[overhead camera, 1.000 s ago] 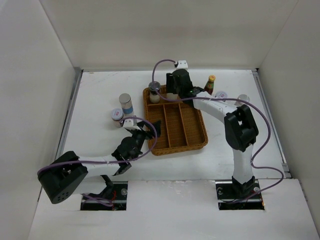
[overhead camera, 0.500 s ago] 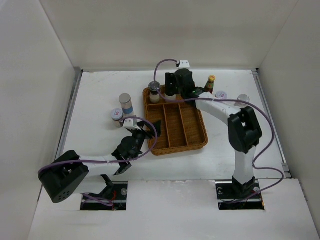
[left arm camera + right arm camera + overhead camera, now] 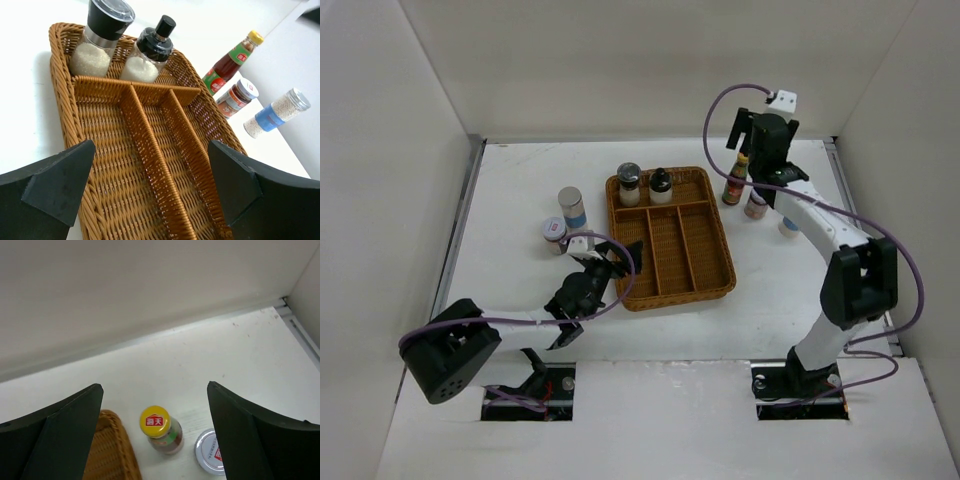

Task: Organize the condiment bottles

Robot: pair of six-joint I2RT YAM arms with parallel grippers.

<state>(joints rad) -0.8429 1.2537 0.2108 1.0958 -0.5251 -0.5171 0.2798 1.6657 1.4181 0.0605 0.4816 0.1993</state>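
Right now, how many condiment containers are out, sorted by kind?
Blue-label jars: 2
Red-label jars: 2
Grey-lidded grinder: 1
Black-capped bottle: 1
Yellow-capped red sauce bottle: 1
Total: 7

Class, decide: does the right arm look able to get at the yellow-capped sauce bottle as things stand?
Probably yes: the right pincer hangs open above the sauce bottle, nothing between; a jar stands close beside.
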